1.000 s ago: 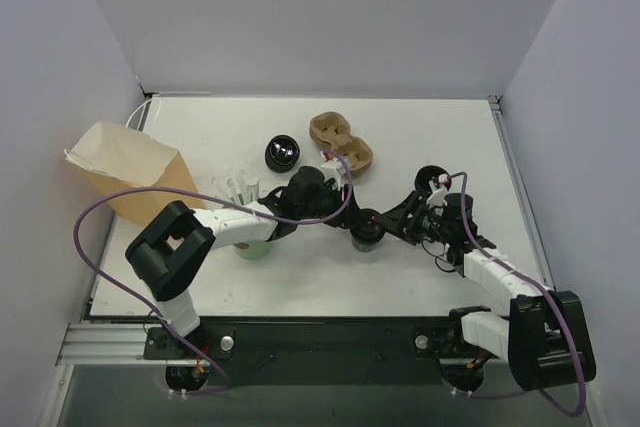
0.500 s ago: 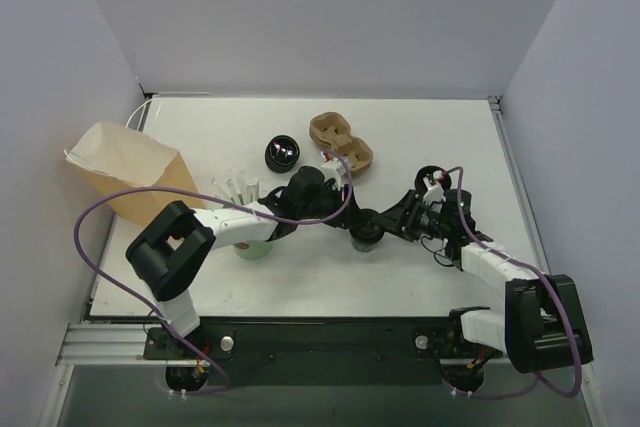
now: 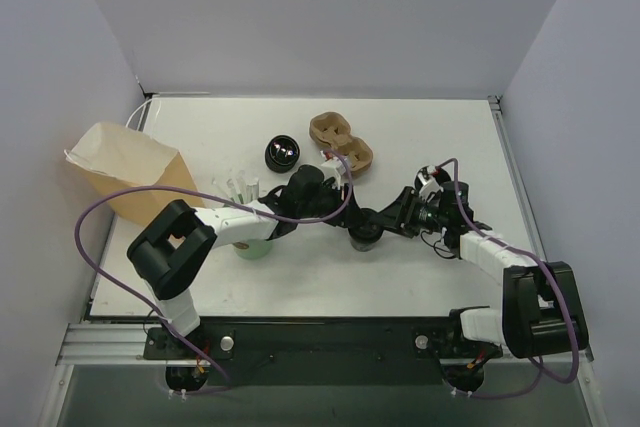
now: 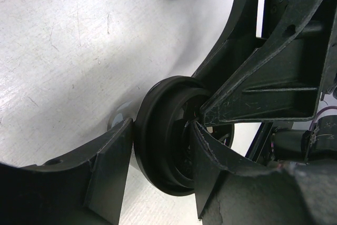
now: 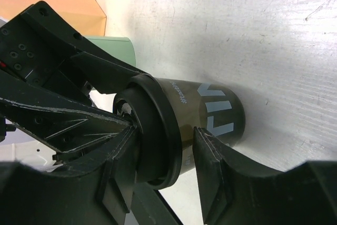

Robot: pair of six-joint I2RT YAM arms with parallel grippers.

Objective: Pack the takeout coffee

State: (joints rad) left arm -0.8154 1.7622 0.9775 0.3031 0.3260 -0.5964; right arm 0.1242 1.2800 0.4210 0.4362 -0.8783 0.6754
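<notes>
The takeout coffee [image 3: 364,235], a short black cup with a black lid, stands at mid-table. My left gripper [image 3: 349,217] reaches it from the left and my right gripper [image 3: 386,221] from the right. In the left wrist view my left gripper [image 4: 162,126] pinches the lid [image 4: 158,151], one finger outside the rim and one over the lid top. In the right wrist view my right gripper [image 5: 166,131] has one finger on the lid and one on the lettered cup wall [image 5: 210,109]. The two grippers' fingertips almost meet over the lid.
A green cup [image 3: 252,246] with white straws stands under my left arm. A brown paper bag [image 3: 125,172] lies at the left. A lidless black cup [image 3: 283,153] and a cardboard cup carrier [image 3: 342,142] sit behind.
My right arm has swung in further toward the cup and its gripper has closed in on it. The left arm and the cup have barely moved.
</notes>
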